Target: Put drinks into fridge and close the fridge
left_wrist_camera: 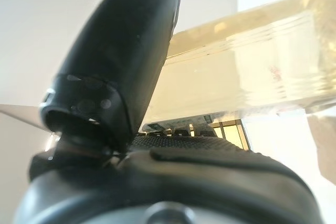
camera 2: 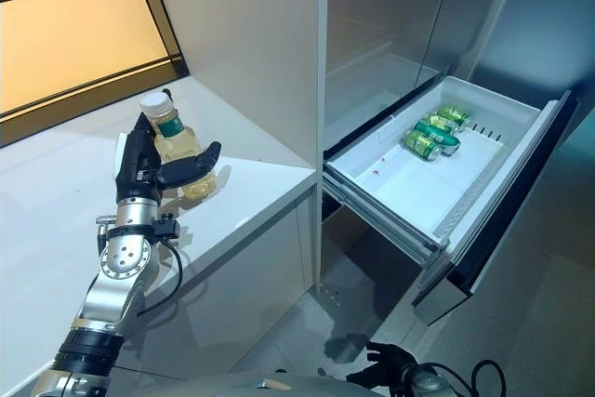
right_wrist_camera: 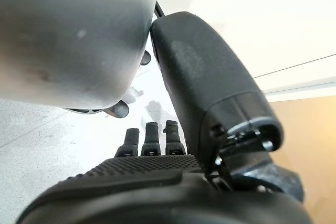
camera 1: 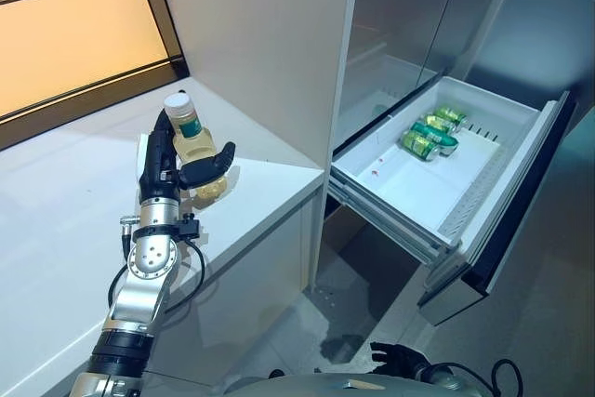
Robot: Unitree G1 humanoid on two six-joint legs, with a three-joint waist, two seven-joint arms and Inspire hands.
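Observation:
A clear bottle [camera 1: 197,146] of pale yellow drink with a white cap and green neck label stands on the white counter [camera 1: 56,220]. My left hand [camera 1: 158,166] is at the bottle: straight fingers rise along its left side and the thumb [left_wrist_camera: 121,61] reaches across its front, so the bottle [left_wrist_camera: 247,77] sits between them. The fridge's lower drawer [camera 1: 390,194] is pulled out, with several green cans [camera 1: 429,137] lying at its back. My right hand [camera 1: 395,357] hangs low by the floor, fingers [right_wrist_camera: 151,136] relaxed and empty.
The tall white side panel of the fridge [camera 1: 270,34] rises right behind the bottle, with grey upper doors [camera 1: 400,25] beyond it. The drawer's front half is bare white. A dark-framed window [camera 1: 74,16] runs along the counter's back edge.

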